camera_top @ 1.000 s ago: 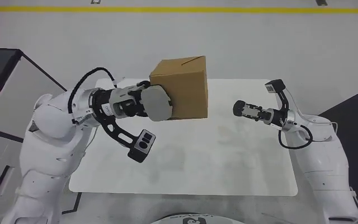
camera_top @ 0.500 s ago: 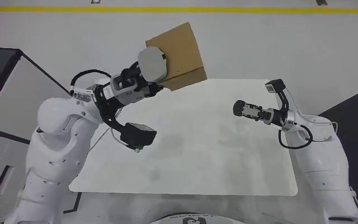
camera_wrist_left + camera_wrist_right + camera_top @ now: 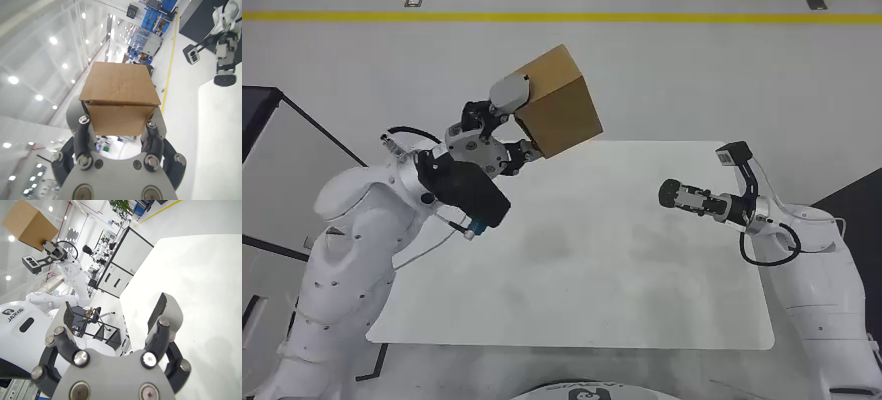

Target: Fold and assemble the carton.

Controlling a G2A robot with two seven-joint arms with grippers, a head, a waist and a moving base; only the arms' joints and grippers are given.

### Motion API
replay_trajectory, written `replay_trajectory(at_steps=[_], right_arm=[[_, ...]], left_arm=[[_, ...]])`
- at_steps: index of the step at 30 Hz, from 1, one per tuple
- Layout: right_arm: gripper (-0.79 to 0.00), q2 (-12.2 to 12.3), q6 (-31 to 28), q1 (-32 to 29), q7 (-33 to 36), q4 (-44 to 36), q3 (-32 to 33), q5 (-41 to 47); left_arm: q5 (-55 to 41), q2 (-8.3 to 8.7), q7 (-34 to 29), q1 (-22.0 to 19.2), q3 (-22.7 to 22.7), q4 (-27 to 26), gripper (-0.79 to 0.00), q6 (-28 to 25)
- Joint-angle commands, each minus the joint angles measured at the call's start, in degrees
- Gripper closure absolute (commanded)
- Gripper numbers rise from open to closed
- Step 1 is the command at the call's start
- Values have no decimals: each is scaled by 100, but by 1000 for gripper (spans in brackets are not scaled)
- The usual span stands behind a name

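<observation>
The carton (image 3: 560,98), a plain brown cardboard box already folded into a cube, is held in the air above the far-left corner of the worktop (image 3: 642,290), clear of the surface. It sits tilted, one corner pointing far and to the right. In the left wrist view its (image 3: 119,89) visible faces are closed, with a flap edge running across it just above the fingers.

The left end effector (image 3: 519,122) is clenched on the carton's near-left side. One broad grey pad (image 3: 509,92) lies flat against a face, and the left wrist view shows a finger pressed to each of two opposite sides of the box.

The right end effector (image 3: 670,192) hangs over the right part of the worktop, pointing left toward the carton and well apart from it. In the right wrist view its (image 3: 113,309) ribbed pads are spread wide with nothing between them.

The worktop is white, with rounded corners. A yellow line (image 3: 562,16) runs across the pale floor beyond its far edge. A black-framed cabinet (image 3: 272,130) stands off the left side.
</observation>
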Motion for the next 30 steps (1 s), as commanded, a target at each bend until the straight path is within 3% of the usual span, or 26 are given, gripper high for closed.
replay_trajectory(at_steps=[1,3,9,11,14,15,18,21,30], right_arm=[[-785,0,0,0,0,0,0,0],[-785,0,0,0,0,0,0,0],[-785,0,0,0,0,0,0,0],[-785,0,0,0,0,0,0,0],[-785,0,0,0,0,0,0,0],[-785,0,0,0,0,0,0,0],[-785,0,0,0,0,0,0,0],[-785,0,0,0,0,0,0,0],[-785,0,0,0,0,0,0,0]], left_arm=[[-985,-24,-448,30,-18,129,0,-260],[-1468,-32,-781,-10,-27,119,0,-470],[-1468,-32,-781,-10,-27,119,0,-470],[-2708,-94,-750,235,35,408,0,-134],[-4980,-139,-1915,323,140,486,0,-58],[-5496,-131,-2432,304,170,495,0,-85],[-6750,-130,-3212,216,141,459,0,181],[-7074,-119,-3600,179,86,389,0,316],[-7192,-119,-3616,164,55,285,0,183]])
